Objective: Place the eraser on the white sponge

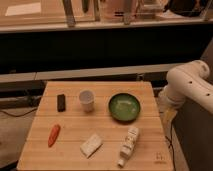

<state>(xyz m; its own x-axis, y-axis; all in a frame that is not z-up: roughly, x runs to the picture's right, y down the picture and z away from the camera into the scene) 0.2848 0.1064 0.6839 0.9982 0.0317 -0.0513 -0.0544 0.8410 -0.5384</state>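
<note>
A light wooden bench (75, 122) fills the lower part of the camera view, and six things lie on it, all apart from one another. The eraser (61, 102), a small black block, lies flat near the far left corner with its long side running from the far edge toward the near edge. Nothing touches it. The white sponge (91, 145) rests flat close to the near edge, about midway between the left and right edges, turned at a slant to the bench's sides. It is well apart from the eraser and its top is bare. An orange carrot (54, 135) lies by the left edge, between the eraser and the near left corner, tilted a little off the edge's line. A white cup (87, 100) stands upright just to the right of the eraser, mouth upward, in the far half of the bench. A green bowl (124, 107) sits further right, between the cup and the right edge, also upright. A white bottle (129, 146) lies on its side toward the near right corner, its narrow end pointing at the near edge, beside the sponge but not touching it. Beyond the right edge, level with the far right corner, a white robot arm (192, 84) shows a rounded joint and part of a link, off the bench top. The gripper itself lies outside the view, so whether it is apart, together or clamped on anything cannot be told.
</note>
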